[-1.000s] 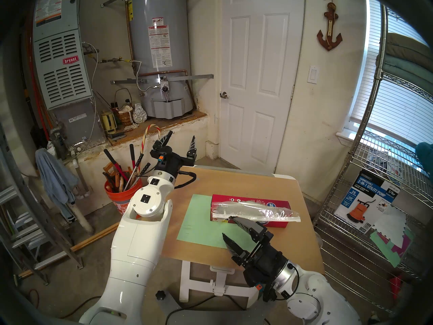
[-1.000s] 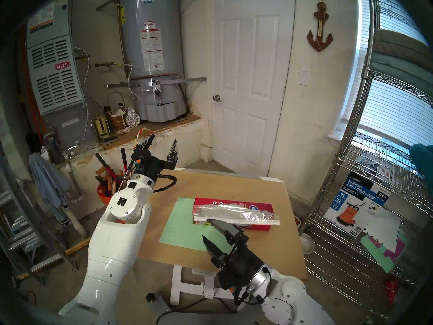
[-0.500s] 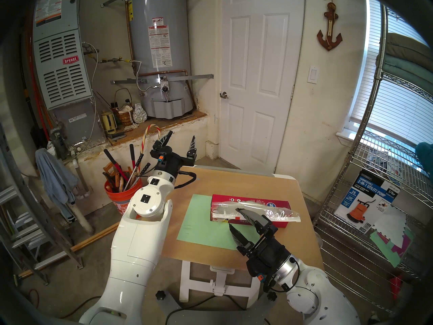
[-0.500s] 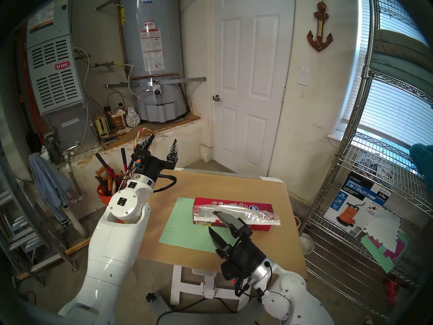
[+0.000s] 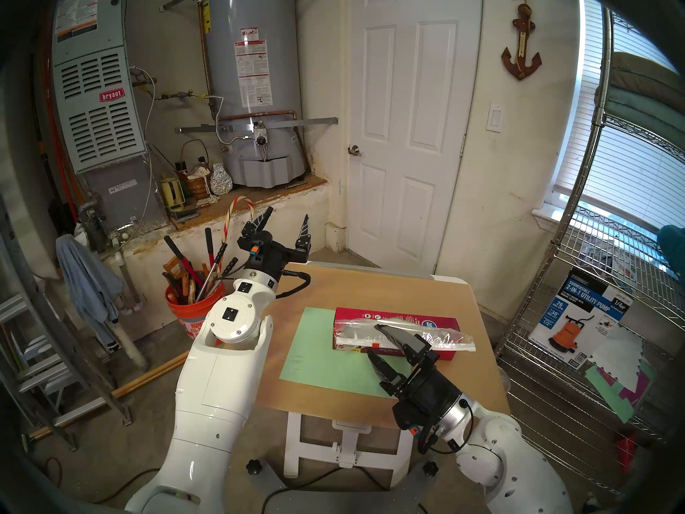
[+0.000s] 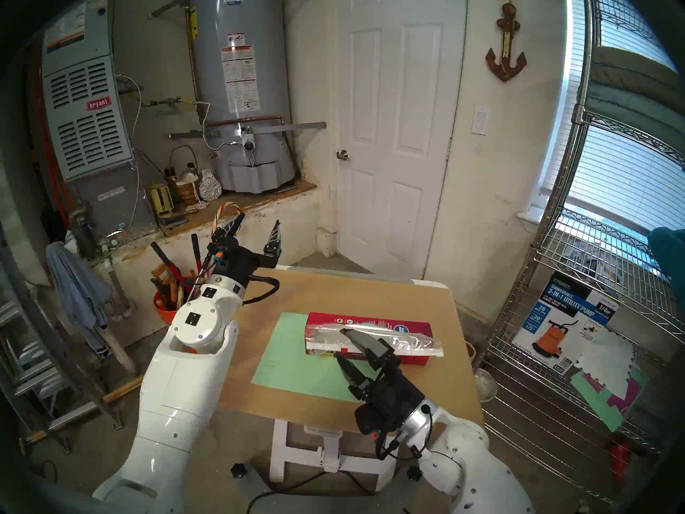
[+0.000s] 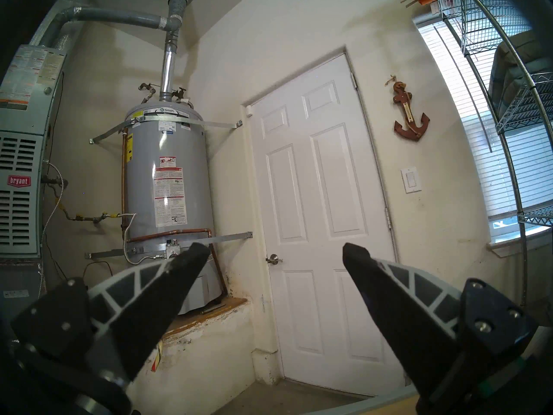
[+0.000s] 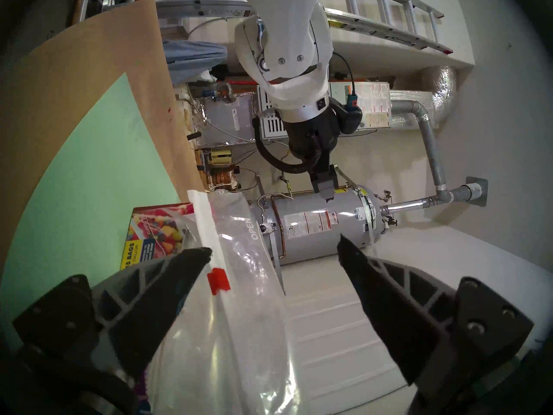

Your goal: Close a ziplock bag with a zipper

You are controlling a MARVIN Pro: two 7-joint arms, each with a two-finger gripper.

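Grey water heater [image 5: 252,83], white door [image 5: 407,123], wire shelving [image 5: 593,316], daylit window [image 5: 630,175].

red box [image 5: 396,318] on green sheet [image 5: 318,357]

The ziplock bag [image 5: 404,334] is clear, glossy, crinkled plastic; the red box [image 5: 443,353] beneath is printed cardboard; the table [image 5: 370,287] is matt tan board under smooth green paper [image 5: 315,353].
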